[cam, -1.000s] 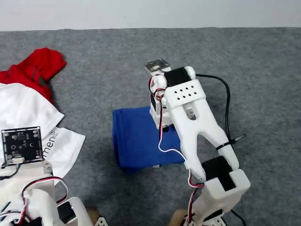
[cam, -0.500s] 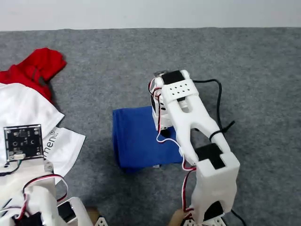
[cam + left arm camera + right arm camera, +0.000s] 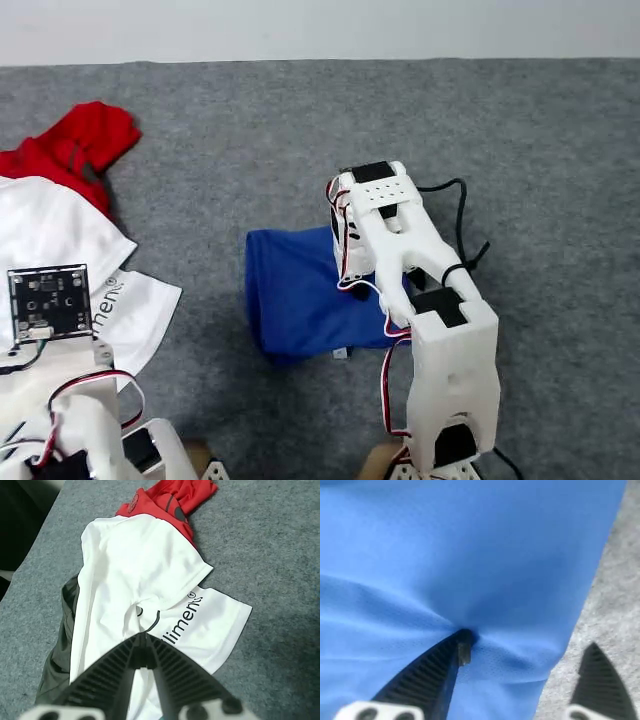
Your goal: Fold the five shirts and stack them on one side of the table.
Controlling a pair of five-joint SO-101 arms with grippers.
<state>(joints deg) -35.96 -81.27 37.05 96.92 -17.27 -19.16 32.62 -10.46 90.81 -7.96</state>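
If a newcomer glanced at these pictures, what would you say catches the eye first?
The blue shirt in the middle of the table stands out, with the right gripper open on it, one finger pressing a dimple into the cloth. At the table's left side lies a loose pile, a white shirt over a red shirt and a dark shirt, the left gripper shut above it.

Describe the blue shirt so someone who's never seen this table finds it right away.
On the grey table, look near the middle, under the right gripper. The blue shirt lies there alone, folded into a rough rectangle. The white shirt and red shirt lie loose, heaped at the left edge.
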